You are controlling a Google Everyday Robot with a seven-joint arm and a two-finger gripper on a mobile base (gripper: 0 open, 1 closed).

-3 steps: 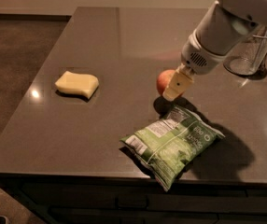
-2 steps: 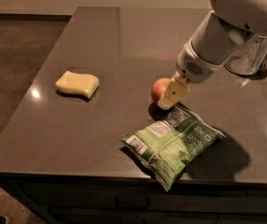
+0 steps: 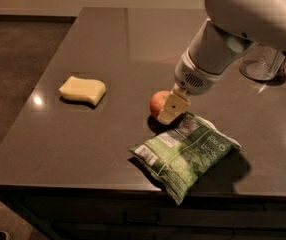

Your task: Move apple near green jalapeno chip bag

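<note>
Clamping the apple [image 3: 156,103], tool [image 3: 166,112] at its right side, just beside green jalapeno chip bag [image 3: 185,151].

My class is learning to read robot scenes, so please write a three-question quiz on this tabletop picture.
1. Choose one. The robot's hand is: A, over a pale yellow sponge; B, at the small round red-orange apple, just beyond the far edge of the crinkled green chip bag; C, inside a clear glass.
2. True or false: the pale yellow sponge lies between the apple and the chip bag.
3. Short answer: which thing lies nearest the front edge of the dark grey table?

Key: 1 B; 2 false; 3 the chip bag.
</note>
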